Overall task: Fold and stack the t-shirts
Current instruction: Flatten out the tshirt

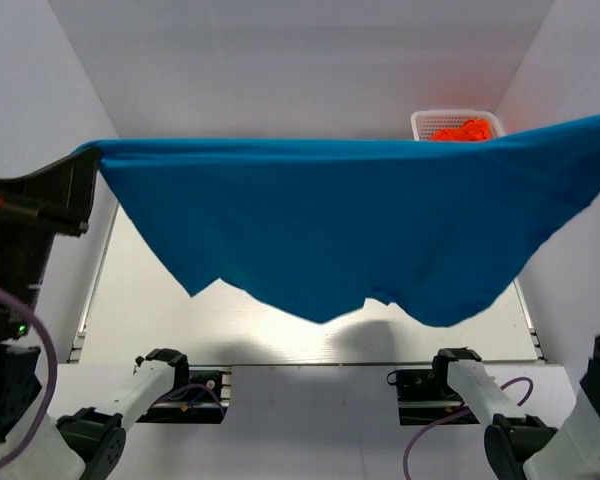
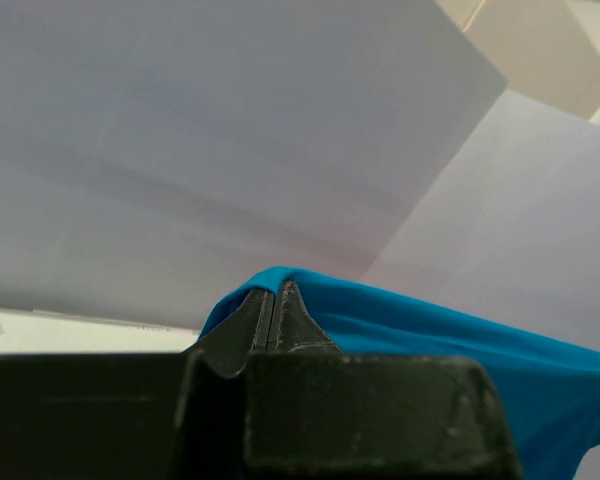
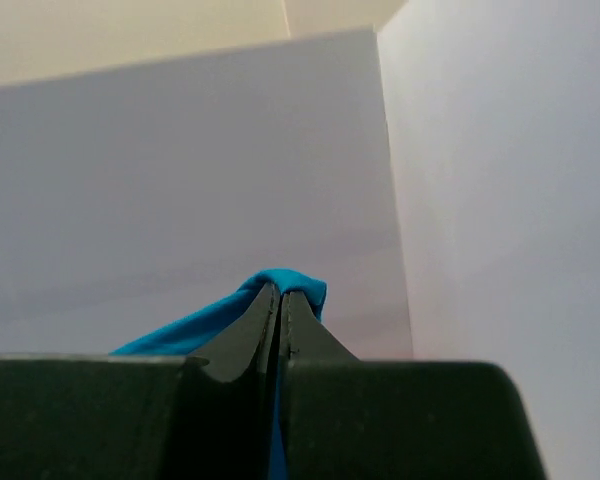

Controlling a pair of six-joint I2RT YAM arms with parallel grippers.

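Note:
The bright blue t-shirt (image 1: 350, 220) hangs stretched wide in the air between my two grippers, high above the table. My left gripper (image 1: 88, 160) is shut on its left corner; in the left wrist view the jaws (image 2: 273, 292) pinch the blue fabric (image 2: 460, 350). My right gripper is off the right edge of the top view; in the right wrist view it (image 3: 281, 292) is shut on the other corner of the blue shirt (image 3: 195, 325). Orange-red t-shirts (image 1: 458, 130) lie in the basket at the back right.
A white mesh basket (image 1: 425, 122) stands at the back right behind the shirt. White walls enclose the table (image 1: 230, 320) on the left, back and right. Both arm bases (image 1: 180, 385) sit at the near edge.

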